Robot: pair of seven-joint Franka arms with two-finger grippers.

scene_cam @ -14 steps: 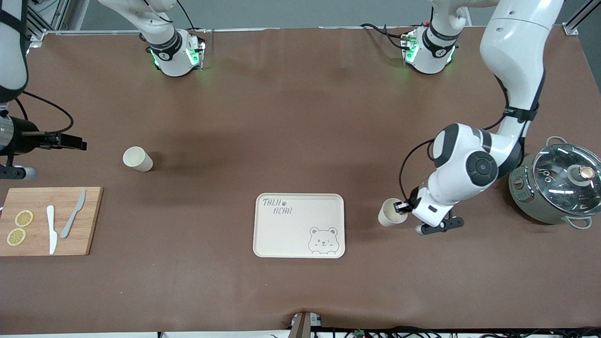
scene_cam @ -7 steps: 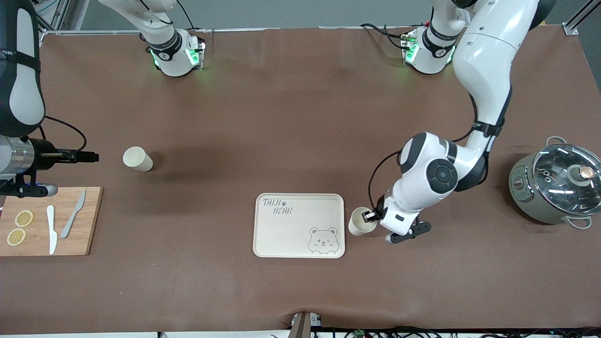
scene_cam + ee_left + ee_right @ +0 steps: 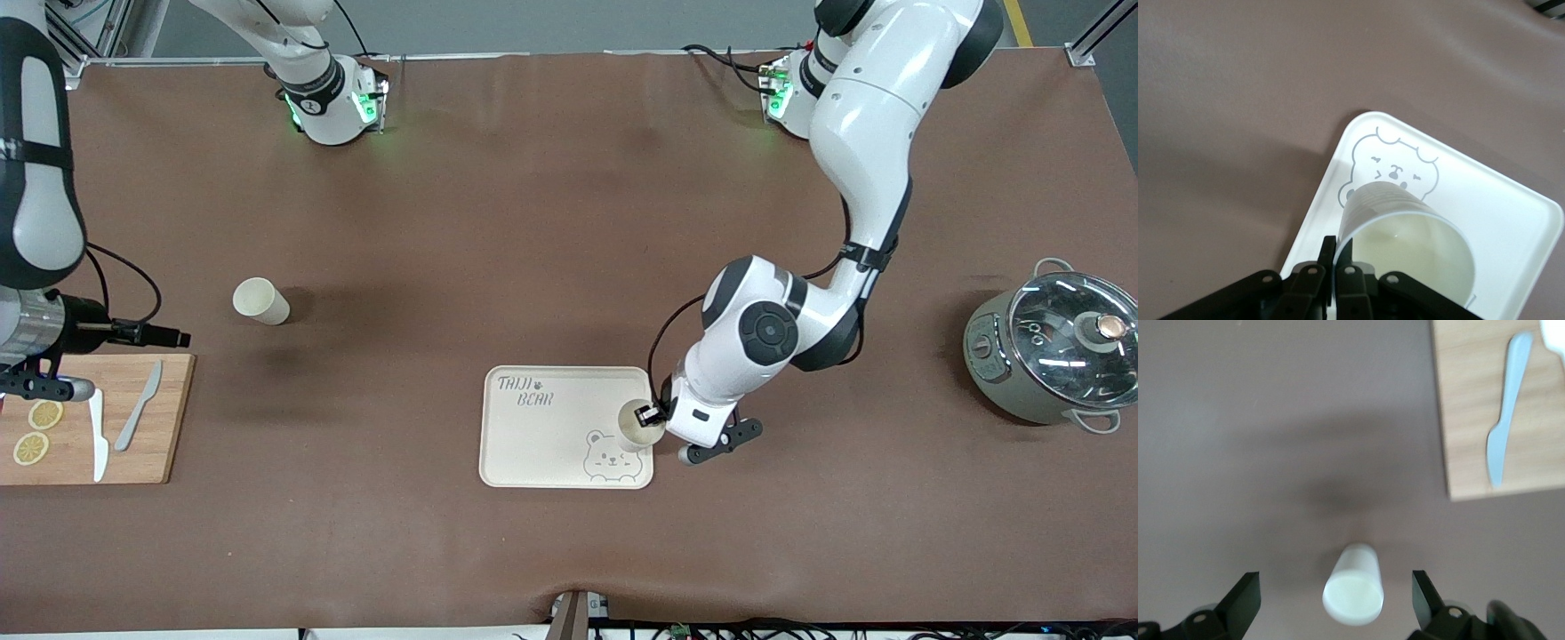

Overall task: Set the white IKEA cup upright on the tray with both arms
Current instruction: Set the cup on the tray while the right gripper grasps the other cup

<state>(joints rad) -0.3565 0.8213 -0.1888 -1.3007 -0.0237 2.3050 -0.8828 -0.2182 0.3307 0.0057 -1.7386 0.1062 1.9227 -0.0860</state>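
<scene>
The cream tray (image 3: 542,440) with the bear face lies near the middle of the table. My left gripper (image 3: 653,414) is shut on the rim of a white cup (image 3: 638,425), one finger inside and one outside. It holds the cup mouth-up over the tray's bear corner. In the left wrist view the cup (image 3: 1405,240) sits above the bear face on the tray (image 3: 1518,200), pinched in my left gripper (image 3: 1341,257). A second white cup (image 3: 260,300) stands upright toward the right arm's end. My right gripper (image 3: 178,338) is open beside it. In the right wrist view this cup (image 3: 1353,585) stands between the open fingers.
A wooden cutting board (image 3: 169,418) with two knives and lemon slices lies at the right arm's end, nearer the camera than the standing cup; it also shows in the right wrist view (image 3: 1471,420). A lidded pot (image 3: 1053,347) stands at the left arm's end.
My left gripper has carried the cup from the bare table onto the tray's bear corner. My right gripper has shifted a little toward the cutting board and the standing cup.
</scene>
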